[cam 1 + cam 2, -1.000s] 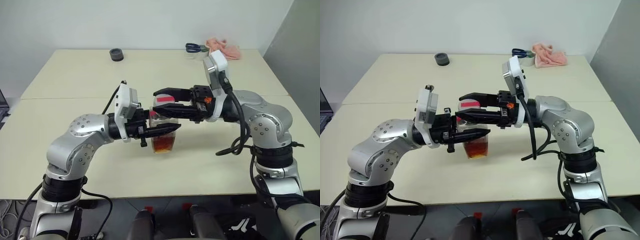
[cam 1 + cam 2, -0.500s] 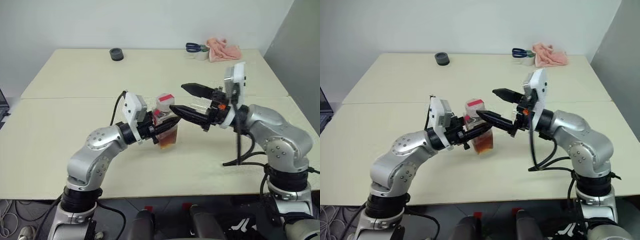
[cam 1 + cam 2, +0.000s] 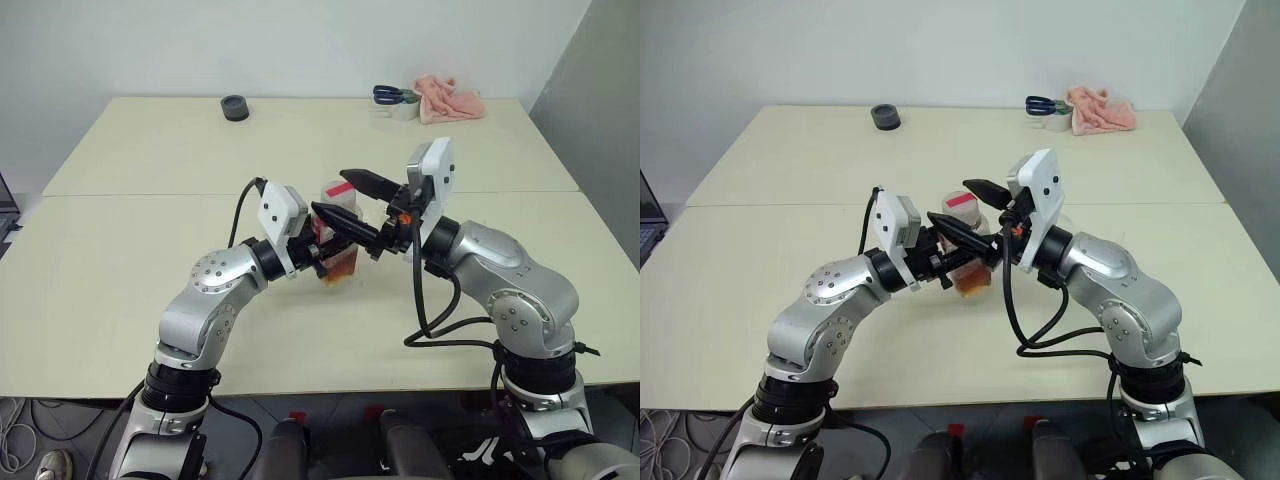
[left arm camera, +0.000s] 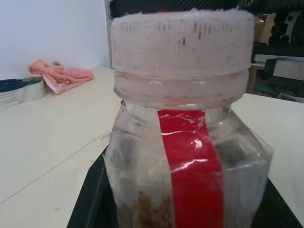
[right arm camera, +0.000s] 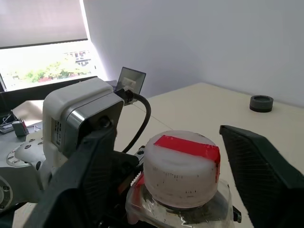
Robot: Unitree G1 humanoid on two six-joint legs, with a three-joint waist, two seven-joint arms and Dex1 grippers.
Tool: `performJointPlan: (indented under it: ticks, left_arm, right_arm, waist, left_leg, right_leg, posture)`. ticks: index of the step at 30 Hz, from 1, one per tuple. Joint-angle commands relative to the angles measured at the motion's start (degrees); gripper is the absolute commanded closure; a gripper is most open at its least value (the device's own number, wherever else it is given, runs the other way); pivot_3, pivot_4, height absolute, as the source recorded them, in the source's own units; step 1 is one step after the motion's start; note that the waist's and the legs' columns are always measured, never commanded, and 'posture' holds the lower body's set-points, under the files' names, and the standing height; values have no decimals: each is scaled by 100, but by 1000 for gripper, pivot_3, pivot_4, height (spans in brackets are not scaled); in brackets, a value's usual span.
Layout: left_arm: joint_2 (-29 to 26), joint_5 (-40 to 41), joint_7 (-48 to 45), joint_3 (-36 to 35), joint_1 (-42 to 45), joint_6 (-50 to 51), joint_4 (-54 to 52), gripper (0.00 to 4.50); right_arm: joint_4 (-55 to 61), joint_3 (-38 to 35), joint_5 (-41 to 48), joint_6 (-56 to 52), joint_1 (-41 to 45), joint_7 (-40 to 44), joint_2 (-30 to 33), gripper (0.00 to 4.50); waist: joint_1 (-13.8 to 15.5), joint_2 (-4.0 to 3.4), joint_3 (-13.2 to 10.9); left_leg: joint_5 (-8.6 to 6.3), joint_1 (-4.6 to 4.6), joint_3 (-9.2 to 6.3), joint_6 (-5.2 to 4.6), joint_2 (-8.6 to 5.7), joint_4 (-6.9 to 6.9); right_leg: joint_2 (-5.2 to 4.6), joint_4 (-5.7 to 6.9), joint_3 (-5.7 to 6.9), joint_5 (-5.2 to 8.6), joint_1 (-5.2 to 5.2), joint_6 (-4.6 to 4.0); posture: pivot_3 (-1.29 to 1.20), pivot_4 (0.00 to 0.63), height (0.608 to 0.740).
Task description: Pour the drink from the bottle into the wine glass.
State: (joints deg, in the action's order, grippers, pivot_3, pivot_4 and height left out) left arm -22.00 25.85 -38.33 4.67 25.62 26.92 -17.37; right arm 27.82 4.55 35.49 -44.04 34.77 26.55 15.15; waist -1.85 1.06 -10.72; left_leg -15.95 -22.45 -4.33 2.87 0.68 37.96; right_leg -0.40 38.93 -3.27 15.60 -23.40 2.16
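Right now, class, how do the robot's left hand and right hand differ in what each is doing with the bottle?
1. The left hand is shut on the bottle; the right hand stands open.
2. The left hand grips the clear body low down; the right hand sits higher, its fingers on either side of the white cap with gaps, not touching it.

Both hands have two black fingers and point at the same bottle.

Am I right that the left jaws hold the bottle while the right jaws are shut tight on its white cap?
Not quite. The left gripper does hold the bottle, but the right gripper is open: the right wrist view shows its jaws spread to either side of the white cap, with gaps visible, not clamped on it.
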Motion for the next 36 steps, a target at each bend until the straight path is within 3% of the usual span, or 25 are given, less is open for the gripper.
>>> performJointPlan:
  ticks: [1,3,8,17,21,22,28,32,36]
  left_arm:
    - [-24,-6,-26,-96,69,-163,-195,2777]
    - [-23,-9,-11,-84,44,-164,-225,2777]
    - [-50,72,-79,-106,47,-144,-286,2777]
    - [-1095,1869,-1757,-112,97,894,-1494,2777]
    - [-1175,1974,-1692,-180,203,967,-1546,2777]
    - [-1176,1936,-1629,-213,149,953,-1533,2777]
    - [-1111,1412,-1037,-374,-352,656,-1449,2777]
    - [-828,1036,-502,-373,-436,445,-1259,2777]
    - [-480,684,-102,-301,-380,235,-965,2777]
  right_arm:
    - [112,-65,69,148,-2,48,-14,2189]
    - [114,-57,71,153,-16,64,-12,2718]
    - [-37,-136,154,195,157,331,111,2710]
    - [-1133,239,1341,-79,1506,3318,529,2710]
    - [-1110,173,1431,-282,1508,3437,569,2710]
    - [-1074,88,1460,-342,1430,3410,637,1986]
    - [-547,-624,1378,-470,578,2534,1177,54]
    - [51,-924,1385,-462,-18,1714,1217,54]
    - [550,-743,1132,-304,-286,933,946,54]
  waist:
    - [-1,0,0]
    - [-1,0,0]
    - [-1,0,0]
    - [-50,-5,-4]
    - [-28,-5,-4]
    - [-19,-5,-4]
    - [14,-5,-4]
    - [15,-5,-4]
    - [-8,-5,-4]
  left_leg:
    - [0,0,-1,0,0,0]
    - [0,1,-1,0,0,0]
    - [0,0,-2,0,0,0]
    - [-1,0,-8,-3,7,-4]
    - [-1,-2,-16,-3,5,1]
    - [-1,-3,-20,-2,3,2]
    - [0,-10,-35,-1,0,4]
    - [0,-13,-36,-1,0,5]
    - [1,-11,-34,0,2,5]
  right_leg:
    - [0,0,1,0,0,0]
    - [1,2,1,0,0,0]
    - [1,2,2,0,0,0]
    - [7,1,14,3,0,-6]
    - [2,0,26,4,5,-6]
    - [0,-1,31,4,8,-6]
    - [-7,-3,47,4,10,-7]
    - [-7,-1,51,4,8,-7]
    - [-5,2,48,4,8,-7]
  posture:
    - [0,150,740]
    - [0,150,740]
    - [0,150,740]
    - [0,150,740]
    - [0,150,740]
    - [0,150,740]
    - [0,150,740]
    - [0,150,740]
    - [0,150,740]
